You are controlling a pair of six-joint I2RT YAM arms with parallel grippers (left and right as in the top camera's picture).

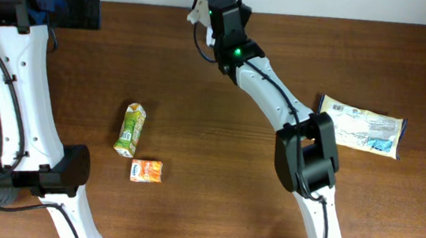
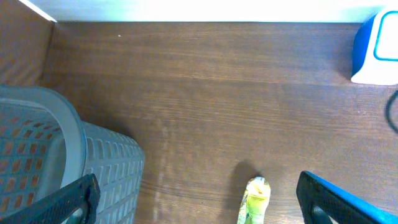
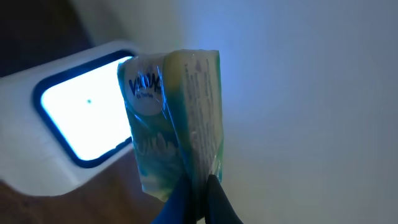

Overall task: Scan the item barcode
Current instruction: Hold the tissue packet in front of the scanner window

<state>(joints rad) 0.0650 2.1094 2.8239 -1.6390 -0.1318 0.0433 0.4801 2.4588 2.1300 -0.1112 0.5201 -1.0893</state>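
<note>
Pinched upright in the closed fingers of the right end effector point(image 3: 198, 186), a small plastic-wrapped packet point(image 3: 177, 118) fills the right wrist view. It is pale yellow with teal markings, a round white logo near its top and fine print down one narrow side. Just beside it, on its left in this view, sits a white scanner point(image 3: 81, 118) with a glowing window framed in dark blue; I cannot tell whether packet and scanner touch.

From overhead, the right arm reaches across the brown wooden table point(image 1: 215, 175) to the middle of its far edge, where the end effector and packet are.

The left end effector point(image 2: 198, 186) hovers at the far left corner with its jaws spread wide and nothing between them. Its wrist camera looks down on bare wood, with a grey plastic basket point(image 2: 62, 155) at the left side and the scanner's blue and white body near the far edge.

A green juice carton point(image 1: 130, 129) lies on its side left of the table's middle. Just beside it, towards the near edge, lies a small orange carton point(image 1: 146, 171), not touching it. A flat white and blue snack bag point(image 1: 361, 127) lies by the right edge, well apart from the cartons.
</note>
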